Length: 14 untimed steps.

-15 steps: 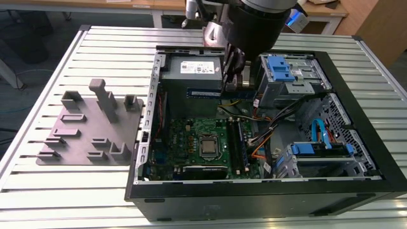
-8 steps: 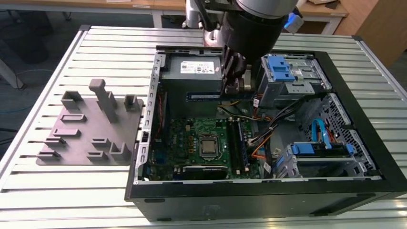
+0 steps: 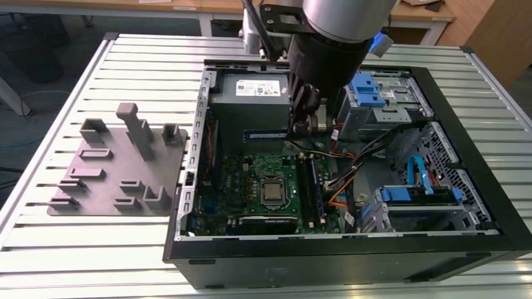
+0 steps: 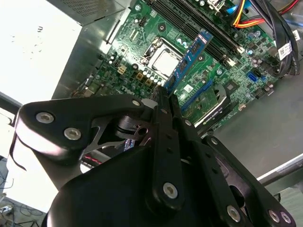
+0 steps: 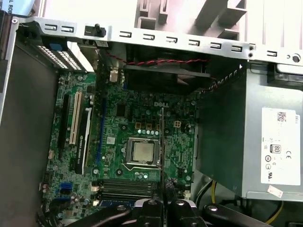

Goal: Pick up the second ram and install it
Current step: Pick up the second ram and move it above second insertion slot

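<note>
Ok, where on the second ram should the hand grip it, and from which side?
On its two flat faces near the upper long edge, coming from above. The second ram is a thin board standing on edge over the motherboard, so that grip likely leaves its lower edge free for a slot. The hand looks shut on it that way.

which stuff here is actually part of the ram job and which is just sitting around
Part of the job: long thin blue-green memory stick, clamped in the black end effector; long black memory slots on the green motherboard.
Just lying about: grey plastic fixture plate with upright posts; grey metal power supply box; blue plastic drive cage.
</note>
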Tool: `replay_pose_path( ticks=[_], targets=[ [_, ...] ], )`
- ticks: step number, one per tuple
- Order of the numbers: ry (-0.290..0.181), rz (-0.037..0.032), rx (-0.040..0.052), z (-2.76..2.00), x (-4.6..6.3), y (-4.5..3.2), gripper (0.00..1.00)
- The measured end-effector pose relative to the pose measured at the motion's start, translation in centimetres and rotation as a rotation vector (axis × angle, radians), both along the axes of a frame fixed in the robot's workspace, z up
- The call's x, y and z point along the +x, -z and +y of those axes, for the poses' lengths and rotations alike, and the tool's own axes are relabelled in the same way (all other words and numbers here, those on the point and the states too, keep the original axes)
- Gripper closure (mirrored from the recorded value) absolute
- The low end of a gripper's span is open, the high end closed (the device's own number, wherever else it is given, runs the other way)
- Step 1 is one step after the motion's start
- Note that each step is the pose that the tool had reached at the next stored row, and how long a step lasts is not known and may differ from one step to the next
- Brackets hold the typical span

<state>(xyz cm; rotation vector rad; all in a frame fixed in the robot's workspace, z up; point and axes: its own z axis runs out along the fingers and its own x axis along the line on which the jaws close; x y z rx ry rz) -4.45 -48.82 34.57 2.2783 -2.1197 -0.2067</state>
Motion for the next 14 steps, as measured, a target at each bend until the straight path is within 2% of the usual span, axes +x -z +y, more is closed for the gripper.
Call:
replay_pose_path(
  ticks=[14],
  targets=[
    [0.0,0.0,0.0,-0.02,0.0,2.35,0.89]
  ],
)
